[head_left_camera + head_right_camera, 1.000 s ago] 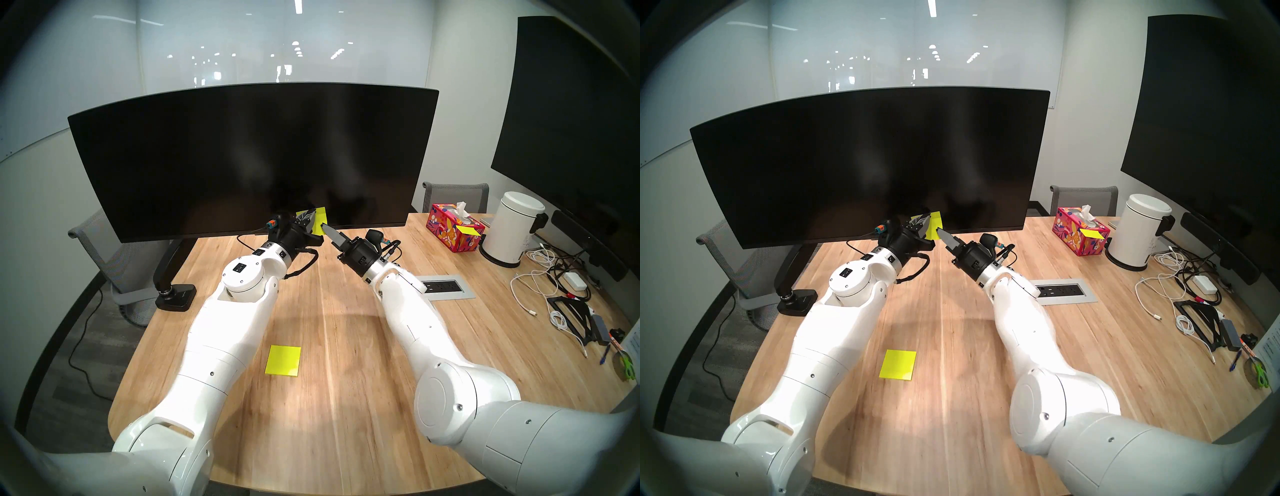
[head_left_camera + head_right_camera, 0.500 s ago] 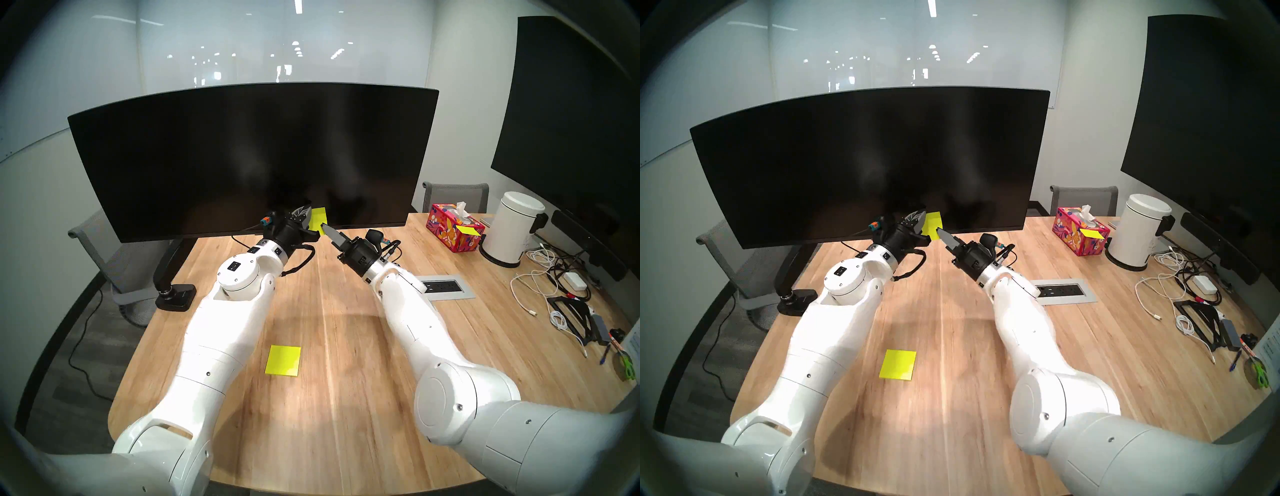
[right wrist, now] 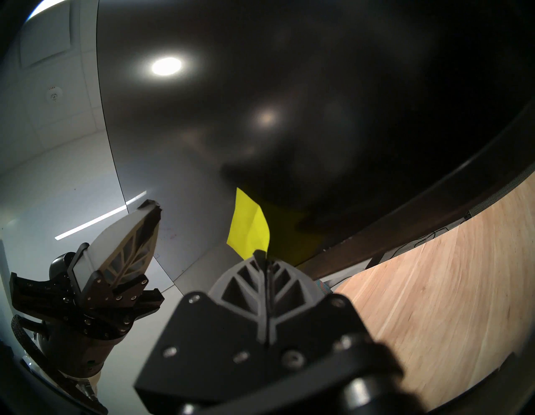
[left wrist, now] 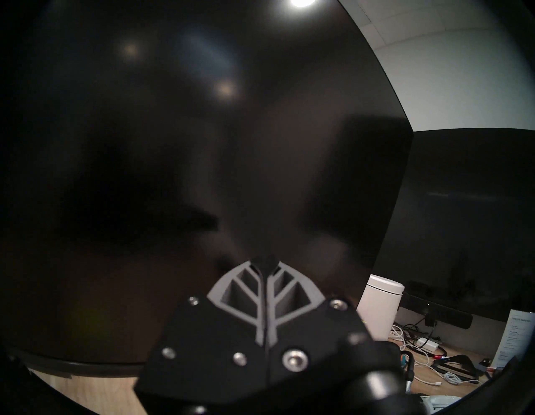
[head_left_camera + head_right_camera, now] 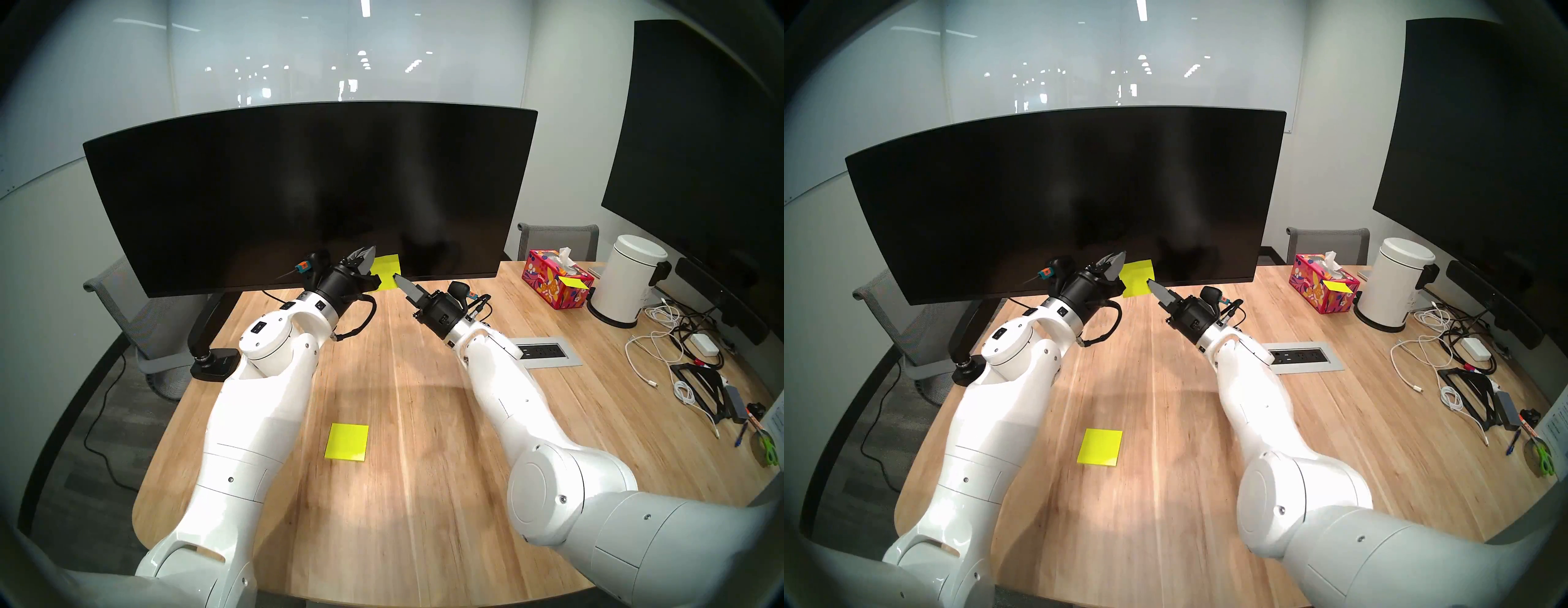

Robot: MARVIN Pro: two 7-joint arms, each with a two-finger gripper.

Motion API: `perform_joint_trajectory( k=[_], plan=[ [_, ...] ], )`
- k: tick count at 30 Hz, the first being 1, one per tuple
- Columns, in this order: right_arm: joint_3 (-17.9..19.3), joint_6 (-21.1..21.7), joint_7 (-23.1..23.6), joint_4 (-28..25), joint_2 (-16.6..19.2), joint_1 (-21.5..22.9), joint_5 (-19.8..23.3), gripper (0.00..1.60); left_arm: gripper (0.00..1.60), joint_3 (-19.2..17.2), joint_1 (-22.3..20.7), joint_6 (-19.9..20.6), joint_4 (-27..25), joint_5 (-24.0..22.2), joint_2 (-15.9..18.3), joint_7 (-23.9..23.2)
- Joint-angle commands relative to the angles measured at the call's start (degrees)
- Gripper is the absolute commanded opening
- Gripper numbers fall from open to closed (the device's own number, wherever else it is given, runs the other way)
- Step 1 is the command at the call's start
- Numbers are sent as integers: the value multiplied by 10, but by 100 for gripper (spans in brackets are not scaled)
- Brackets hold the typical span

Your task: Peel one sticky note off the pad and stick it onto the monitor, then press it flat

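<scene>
The sticky note [image 5: 387, 271] is a yellow-green sheet lying against the lower part of the curved black monitor [image 5: 297, 191], near its bottom bezel. My right gripper [image 5: 396, 277] is shut on the note's lower right corner; the right wrist view shows the note [image 3: 249, 229] running into the closed fingertips [image 3: 265, 255]. My left gripper [image 5: 371, 250] is shut and empty, just left of the note, close to the screen. The left wrist view shows its closed fingers [image 4: 265, 260] and the screen [image 4: 173, 145], with the white bin, cables and second display at the right. The pad [image 5: 347, 441] lies flat on the table between my arms.
The monitor's arm stand base [image 5: 212, 361] is clamped at the table's left. A power outlet plate [image 5: 543, 351], tissue box [image 5: 555, 284], white bin [image 5: 628, 280] and loose cables [image 5: 679, 361] sit on the right. A bigger flat display [image 5: 700, 148] hangs at the far right.
My left gripper has drawn back to the left and slightly up, off the note, so more of the note shows. The right gripper and the note have stayed put.
</scene>
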Motion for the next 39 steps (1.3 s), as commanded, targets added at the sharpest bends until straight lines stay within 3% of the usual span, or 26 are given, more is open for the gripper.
perform_joint_trajectory(
  k=[1, 16, 21, 24, 26, 30, 31, 36, 37, 39],
  plan=[
    [0, 1, 1, -11, -2, 10, 2, 0, 0, -6, 37, 21, -48, -10, 7, 1],
    [-9, -4, -1, -17, -1, 8, -9, 0, 0, -8, 56, 29, -60, -11, 10, -7],
    [-11, -5, -1, -20, -3, 7, -12, 43, 0, -7, 58, 29, -62, -9, 11, -8],
    [-10, -4, -1, -21, -4, 7, -13, 48, 0, -7, 58, 28, -62, -9, 11, -8],
    [-10, -4, -1, -21, -4, 7, -14, 66, 0, -7, 59, 28, -62, -9, 11, -9],
    [-9, -5, -1, -21, -4, 7, -16, 75, 0, -7, 59, 29, -65, -9, 10, -9],
    [-8, -3, -1, -24, -5, 7, -18, 108, 0, -7, 60, 30, -67, -10, 10, -9],
    [-8, -2, -4, -27, -6, 6, -19, 143, 0, -8, 60, 31, -69, -11, 10, -10],
    [-8, -2, -4, -27, -6, 6, -19, 160, 0, -8, 60, 32, -70, -11, 10, -10],
    [-8, -2, -4, -28, -6, 6, -20, 160, 0, -8, 61, 32, -71, -11, 10, -10]
  ],
)
